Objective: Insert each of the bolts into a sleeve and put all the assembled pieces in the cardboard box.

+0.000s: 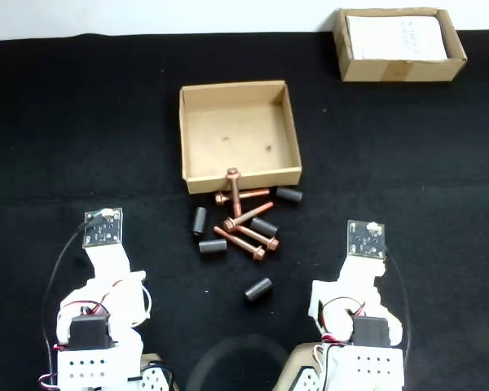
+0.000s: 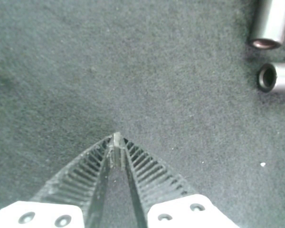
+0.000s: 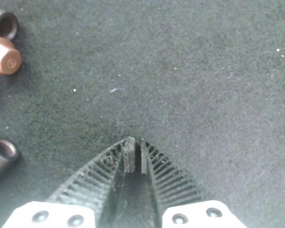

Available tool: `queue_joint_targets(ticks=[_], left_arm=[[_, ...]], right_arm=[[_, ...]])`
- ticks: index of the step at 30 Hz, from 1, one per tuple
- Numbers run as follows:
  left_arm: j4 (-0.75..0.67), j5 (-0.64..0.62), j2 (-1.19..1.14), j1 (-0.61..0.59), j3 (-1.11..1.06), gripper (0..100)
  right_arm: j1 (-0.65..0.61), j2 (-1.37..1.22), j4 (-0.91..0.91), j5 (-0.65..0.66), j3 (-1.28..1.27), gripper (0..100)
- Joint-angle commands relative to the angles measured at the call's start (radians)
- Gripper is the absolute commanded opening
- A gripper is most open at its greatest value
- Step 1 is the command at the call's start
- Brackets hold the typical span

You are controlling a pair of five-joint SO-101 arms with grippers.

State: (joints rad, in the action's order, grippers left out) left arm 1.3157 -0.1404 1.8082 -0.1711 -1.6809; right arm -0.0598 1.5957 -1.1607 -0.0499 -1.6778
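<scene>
Several copper bolts [image 1: 246,224] lie in a loose heap on the black table just in front of the open cardboard box [image 1: 194,138], which holds nothing. One bolt [image 1: 235,189] touches the box's front wall. Dark grey sleeves [image 1: 258,288] are scattered around the heap, one [image 1: 199,220] to its left and one [image 1: 289,195] to its right. My left gripper [image 2: 116,140] is shut and holds nothing, low over bare cloth, with two sleeves [image 2: 277,77] off to one side. My right gripper [image 3: 135,143] is slightly open and holds nothing, with a bolt head [image 3: 4,56] and a sleeve [image 3: 2,23] off to one side.
A second cardboard box [image 1: 395,70] holding white paper stands at the back right. Both arms [image 1: 103,229] [image 1: 365,239] sit folded at the front edge, either side of the parts. Bare black cloth lies to the far left and right.
</scene>
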Motion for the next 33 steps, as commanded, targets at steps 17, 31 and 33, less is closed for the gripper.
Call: queue_joint_targets(ticks=[17, 31, 33], left_arm=[[0.014, -0.003, 0.004, 0.062, 0.338, 4], [0.281, -0.169, -0.819, 0.173, 0.935, 23], [0.316, -0.17, -0.944, 0.194, 0.954, 23]], right_arm=[[0.008, 0.002, -0.004, -0.002, -0.073, 2.9], [0.008, 0.002, -0.004, -0.002, -0.073, 2.9], [0.008, 0.002, -0.004, -0.002, -0.073, 2.9]])
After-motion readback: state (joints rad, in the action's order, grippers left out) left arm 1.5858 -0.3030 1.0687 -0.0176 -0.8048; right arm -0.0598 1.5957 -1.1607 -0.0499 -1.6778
